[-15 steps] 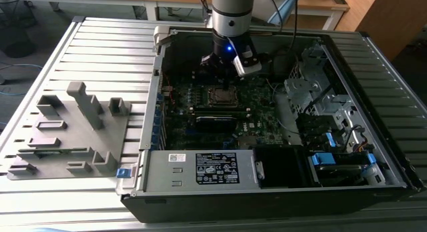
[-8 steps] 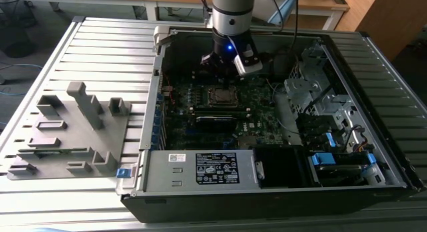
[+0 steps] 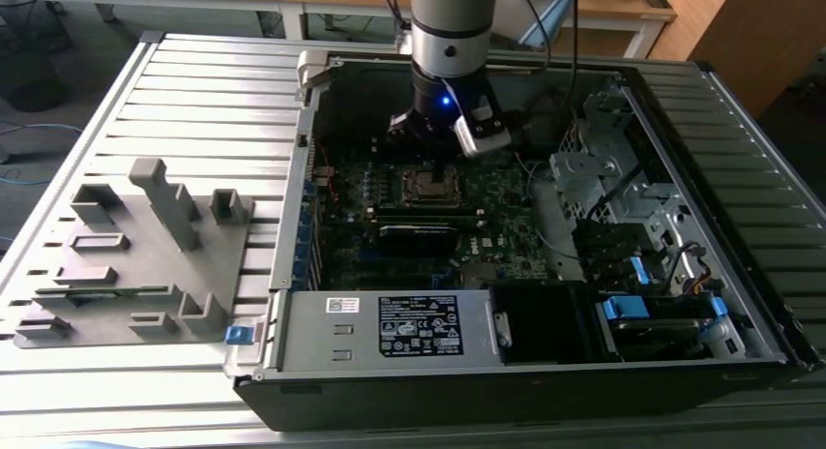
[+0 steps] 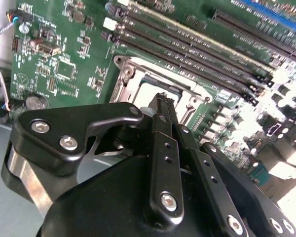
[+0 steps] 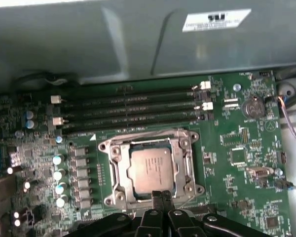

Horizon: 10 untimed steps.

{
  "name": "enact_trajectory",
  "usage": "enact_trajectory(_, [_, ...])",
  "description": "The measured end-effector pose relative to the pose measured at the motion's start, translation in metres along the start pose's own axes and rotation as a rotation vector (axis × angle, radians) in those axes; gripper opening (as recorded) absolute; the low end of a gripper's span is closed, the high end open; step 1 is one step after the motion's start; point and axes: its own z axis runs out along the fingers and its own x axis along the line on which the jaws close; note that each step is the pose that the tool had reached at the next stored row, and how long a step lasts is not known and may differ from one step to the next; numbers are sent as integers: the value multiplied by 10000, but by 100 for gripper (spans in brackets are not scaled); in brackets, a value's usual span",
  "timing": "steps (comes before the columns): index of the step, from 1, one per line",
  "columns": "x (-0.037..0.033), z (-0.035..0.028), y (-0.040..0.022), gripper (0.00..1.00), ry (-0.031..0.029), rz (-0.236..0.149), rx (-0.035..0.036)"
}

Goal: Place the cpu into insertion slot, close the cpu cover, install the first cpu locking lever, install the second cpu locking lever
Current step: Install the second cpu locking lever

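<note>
The cpu [image 5: 150,165], a small silver-grey square, lies flat in its socket on the green motherboard [image 5: 237,143]. The silvery cpu cover [image 5: 114,170] lies down around it, framing the chip. A thin wire lever [image 5: 138,136] runs along the socket edge nearest the memory slots. My gripper [image 5: 161,195] is shut with nothing between its black fingers. Its tips hover over the cpu in the socket. In the second wrist view the gripper [image 4: 163,98] points down at the cover [image 4: 133,69]. In the exterior view the gripper [image 3: 432,139] hangs just above the socket [image 3: 432,185].
Several long memory slots [image 5: 128,106] run beside the socket. The open computer case has metal walls [image 3: 309,159], a power supply [image 3: 413,328] in front and drive cages [image 3: 620,197] at the exterior view's right. A grey fixture block [image 3: 130,255] stands at the exterior view's left.
</note>
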Motion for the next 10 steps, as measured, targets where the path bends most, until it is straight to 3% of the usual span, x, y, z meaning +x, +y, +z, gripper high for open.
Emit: enact_trajectory(10, [-17, -3, -131, 11, -2, -1, 14])
